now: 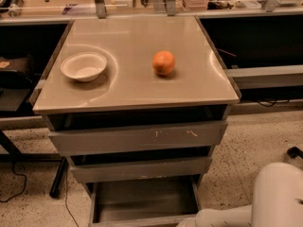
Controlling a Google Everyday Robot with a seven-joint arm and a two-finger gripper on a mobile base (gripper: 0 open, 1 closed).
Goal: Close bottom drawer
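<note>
The bottom drawer (pixel 142 200) is the lowest and narrowest of the grey cabinet's three. It stands pulled out, with its flat grey tray showing and its front edge at the bottom of the view. The medium drawer front (pixel 139 169) and the wide scratched drawer front (pixel 137 137) sit above it, each slightly out. My white arm (pixel 277 195) comes in at the bottom right, with a white link (pixel 215 217) reaching towards the drawer's right front corner. The gripper itself is below the frame and out of view.
On the cabinet's beige top (pixel 132 86) are a white bowl (pixel 84 66) at the left and an orange (pixel 164 63) near the middle. Dark shelving flanks the cabinet on both sides. Speckled floor (pixel 246 141) lies to the right, and a cable (pixel 14 183) to the left.
</note>
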